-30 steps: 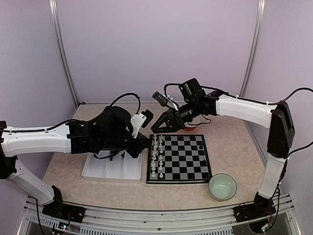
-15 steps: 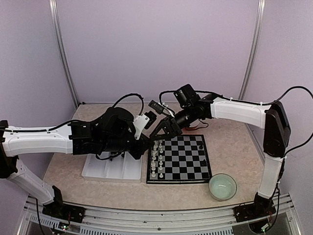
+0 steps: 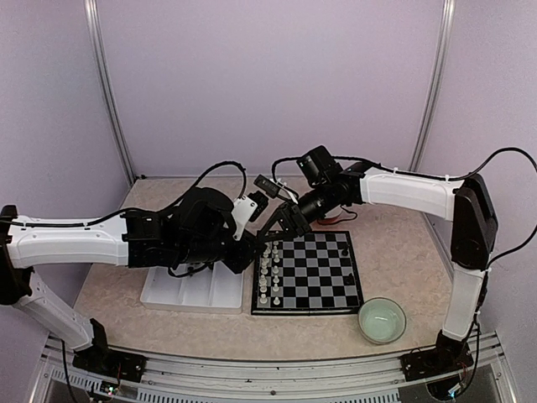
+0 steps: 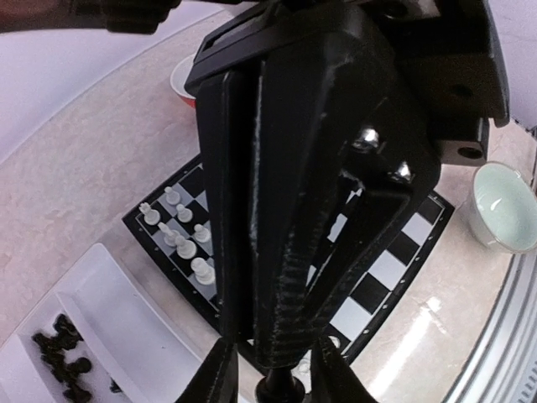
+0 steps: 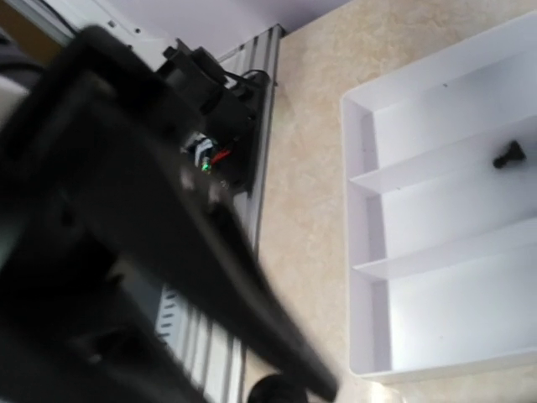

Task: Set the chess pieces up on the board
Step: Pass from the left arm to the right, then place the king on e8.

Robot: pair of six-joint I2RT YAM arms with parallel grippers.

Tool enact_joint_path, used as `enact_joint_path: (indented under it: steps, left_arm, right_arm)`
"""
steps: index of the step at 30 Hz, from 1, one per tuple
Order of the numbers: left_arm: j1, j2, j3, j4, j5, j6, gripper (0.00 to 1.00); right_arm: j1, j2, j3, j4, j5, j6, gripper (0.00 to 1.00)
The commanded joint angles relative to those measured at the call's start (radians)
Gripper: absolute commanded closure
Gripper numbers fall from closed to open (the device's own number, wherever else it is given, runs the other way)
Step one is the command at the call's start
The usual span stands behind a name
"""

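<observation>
The board (image 3: 323, 277) lies at centre with a column of white pieces (image 3: 268, 269) along its left side and two black pieces (image 3: 347, 249) at its right. My left gripper (image 3: 249, 249) and right gripper (image 3: 275, 228) meet over the board's far-left corner. In the left wrist view my left gripper (image 4: 270, 369) is opening its jaws around the base of a black chess piece (image 4: 281, 388). The right gripper's fingers (image 4: 294, 252) come down shut on the piece's top. More black pieces (image 4: 63, 361) lie in the tray.
A white partitioned tray (image 3: 189, 290) lies left of the board; the right wrist view shows it (image 5: 445, 252) with one black piece (image 5: 508, 154). A pale green bowl (image 3: 383, 320) stands front right. A red bowl (image 4: 180, 84) sits behind the board.
My right gripper has come down a little to meet my left gripper. My left gripper has hardly moved.
</observation>
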Motion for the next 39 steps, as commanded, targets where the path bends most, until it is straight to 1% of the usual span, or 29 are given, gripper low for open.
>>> enact_joint_path:
  steps: [1,6,7,8,9,10,16,20,21,23,25,27,28,30,32,34,36,37,39]
  left_arm:
    - [-0.003,0.008,0.012,0.049,-0.082,-0.002,0.58]
    - [-0.01,0.002,0.003,0.048,-0.084,0.007,0.5]
    - [-0.012,-0.004,0.0,0.045,-0.091,0.007,0.42]
    - [-0.011,-0.009,-0.003,0.042,-0.105,0.002,0.26]
    - [-0.01,-0.017,-0.005,0.037,-0.127,-0.016,0.05]
    - [-0.007,-0.023,-0.005,0.032,-0.152,-0.036,0.02]
    - [0.007,-0.118,-0.054,0.127,-0.283,-0.018,0.01]
    - [0.018,-0.156,-0.079,0.219,-0.338,0.053,0.01]
    - [0.022,-0.166,-0.079,0.244,-0.333,0.067,0.01]
    - [0.032,-0.173,-0.065,0.283,-0.313,0.097,0.01]
    - [0.034,-0.179,-0.043,0.32,-0.336,0.115,0.01]
    - [0.035,-0.185,-0.043,0.375,-0.411,0.114,0.01]
    - [0.045,-0.194,-0.061,0.459,-0.465,0.107,0.01]
    - [0.078,-0.193,-0.091,0.537,-0.508,0.087,0.01]
    - [0.095,-0.163,-0.063,0.492,-0.523,0.068,0.01]
    - [0.095,-0.114,-0.004,0.428,-0.519,0.075,0.01]
    - [0.083,-0.049,0.064,0.342,-0.476,0.082,0.01]
    - [0.075,-0.024,0.081,0.321,-0.447,0.092,0.02]
    - [0.056,0.003,0.084,0.32,-0.396,0.133,0.08]
  right_arm:
    - [0.007,-0.016,0.005,-0.033,0.079,-0.037,1.0]
    - [-0.027,-0.054,-0.013,-0.049,0.181,-0.094,1.0]
    - [-0.041,-0.067,-0.018,-0.054,0.199,-0.107,1.0]
    - [-0.054,-0.081,-0.023,-0.062,0.222,-0.123,1.0]
    - [-0.068,-0.096,-0.027,-0.07,0.249,-0.14,1.0]
    - [-0.083,-0.115,-0.033,-0.08,0.275,-0.155,1.0]
    - [-0.219,-0.244,-0.088,-0.16,0.373,-0.24,1.0]
    - [-0.294,-0.332,-0.153,-0.211,0.454,-0.296,1.0]
    - [-0.307,-0.357,-0.181,-0.213,0.484,-0.31,1.0]
    - [-0.325,-0.412,-0.241,-0.211,0.542,-0.333,1.0]
    - [-0.332,-0.464,-0.303,-0.204,0.592,-0.355,1.0]
    - [-0.334,-0.499,-0.371,-0.186,0.641,-0.376,1.0]
    - [-0.334,-0.513,-0.406,-0.173,0.663,-0.382,1.0]
    - [-0.333,-0.529,-0.467,-0.152,0.685,-0.386,1.0]
    - [-0.333,-0.534,-0.499,-0.128,0.693,-0.385,1.0]
    - [-0.334,-0.529,-0.519,-0.1,0.709,-0.38,1.0]
    - [-0.334,-0.51,-0.526,-0.085,0.73,-0.377,1.0]
    - [-0.334,-0.497,-0.527,-0.082,0.737,-0.377,1.0]
    - [-0.334,-0.47,-0.526,-0.078,0.738,-0.378,1.0]
